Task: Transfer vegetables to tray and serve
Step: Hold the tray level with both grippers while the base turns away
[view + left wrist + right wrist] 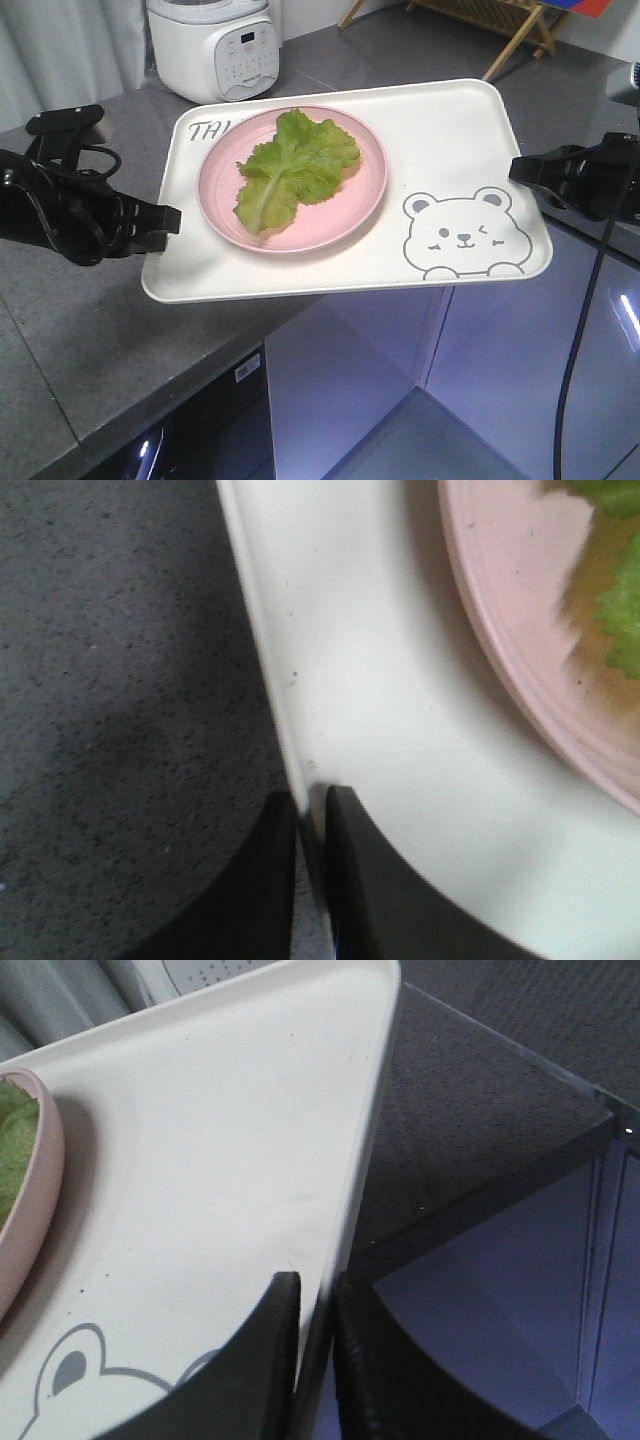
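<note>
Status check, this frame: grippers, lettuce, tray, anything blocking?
Left gripper and right gripper both shut on tray rims. Lettuce on pink plate, on tray. White cooker behind tray.

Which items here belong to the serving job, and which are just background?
Job: lettuce leaf; pink plate under it; tray; left gripper and right gripper, each clamped on a tray edge.
Background: white rice cooker; wooden stand; grey counter.
</note>
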You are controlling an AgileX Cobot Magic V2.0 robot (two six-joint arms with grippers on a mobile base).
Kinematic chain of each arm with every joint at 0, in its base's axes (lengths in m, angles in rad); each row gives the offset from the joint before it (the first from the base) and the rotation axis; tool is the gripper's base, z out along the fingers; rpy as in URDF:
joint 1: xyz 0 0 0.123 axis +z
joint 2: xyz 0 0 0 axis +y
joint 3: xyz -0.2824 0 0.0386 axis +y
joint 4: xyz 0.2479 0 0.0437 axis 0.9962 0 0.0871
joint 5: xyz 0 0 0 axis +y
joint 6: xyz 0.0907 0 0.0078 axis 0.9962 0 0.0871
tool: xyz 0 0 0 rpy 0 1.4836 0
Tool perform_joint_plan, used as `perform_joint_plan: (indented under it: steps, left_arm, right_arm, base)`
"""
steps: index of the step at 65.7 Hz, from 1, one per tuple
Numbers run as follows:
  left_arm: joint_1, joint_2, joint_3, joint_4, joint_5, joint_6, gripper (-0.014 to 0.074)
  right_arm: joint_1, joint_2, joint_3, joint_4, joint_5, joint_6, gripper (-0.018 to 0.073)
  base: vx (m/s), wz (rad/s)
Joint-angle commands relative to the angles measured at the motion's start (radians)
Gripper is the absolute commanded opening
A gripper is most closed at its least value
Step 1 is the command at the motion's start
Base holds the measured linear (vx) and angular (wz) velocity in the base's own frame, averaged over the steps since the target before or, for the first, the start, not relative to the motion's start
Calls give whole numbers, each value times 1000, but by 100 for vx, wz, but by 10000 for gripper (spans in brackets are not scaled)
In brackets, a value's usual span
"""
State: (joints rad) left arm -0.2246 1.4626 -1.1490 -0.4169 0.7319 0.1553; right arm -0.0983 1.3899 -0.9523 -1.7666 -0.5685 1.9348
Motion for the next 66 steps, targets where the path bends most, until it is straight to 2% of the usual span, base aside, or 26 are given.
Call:
perform_joint_plan:
  steps: [1, 66]
  left_arm:
    - [-21, -45, -31, -78, -33, 39, -6]
    - [-21, -45, -31, -78, -33, 39, -6]
  right_arm:
    - [6, -38, -30, 17, -70, -4, 78]
    - [6, -38, -30, 17, -71, -4, 78]
  base:
    - [-1, -26]
    - [-1, -29]
